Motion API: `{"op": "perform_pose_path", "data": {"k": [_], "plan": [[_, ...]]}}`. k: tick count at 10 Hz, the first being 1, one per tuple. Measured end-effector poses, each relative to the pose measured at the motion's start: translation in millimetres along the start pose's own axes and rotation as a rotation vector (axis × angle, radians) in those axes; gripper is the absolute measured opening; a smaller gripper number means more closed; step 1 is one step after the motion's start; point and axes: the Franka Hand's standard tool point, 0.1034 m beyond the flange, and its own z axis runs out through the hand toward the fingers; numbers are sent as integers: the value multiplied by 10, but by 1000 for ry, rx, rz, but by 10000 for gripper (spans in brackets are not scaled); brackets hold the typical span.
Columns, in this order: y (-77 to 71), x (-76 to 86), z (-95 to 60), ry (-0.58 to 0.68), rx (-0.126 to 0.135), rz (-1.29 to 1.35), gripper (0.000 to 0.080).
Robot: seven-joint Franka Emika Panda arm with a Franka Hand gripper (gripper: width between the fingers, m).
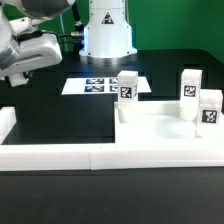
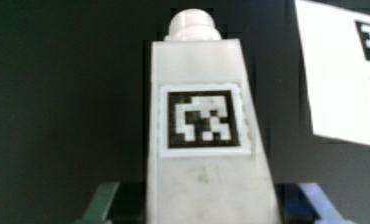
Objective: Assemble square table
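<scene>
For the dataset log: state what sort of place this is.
Probably a robotics lab test bench: a black table with a fixed marker board, white tagged furniture parts such as a leg in the end effector, and the arm's white base behind.

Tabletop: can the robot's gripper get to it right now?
Probably yes. The gripper, holding a leg, hangs at the exterior view's left, and nothing tall stands between it and the tabletop. Three standing legs there might crowd it.

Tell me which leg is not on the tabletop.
The leg between the jaws in the wrist view; the other three legs stand upright on the tabletop.
</scene>
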Motion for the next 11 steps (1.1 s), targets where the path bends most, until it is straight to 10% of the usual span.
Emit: {"op": "perform_pose_path", "data": {"k": [2, 3, 5, 9, 11], "plan": [[-47, 58, -90, 125, 8, 13, 291], [-229, 143, -386, 199, 34, 39, 291], [-471, 270, -922, 317, -12, 11, 291], [-386, 353, -896, 578, -55, 52, 291], [-821, 566, -1032, 717, -59, 115, 291]]}}
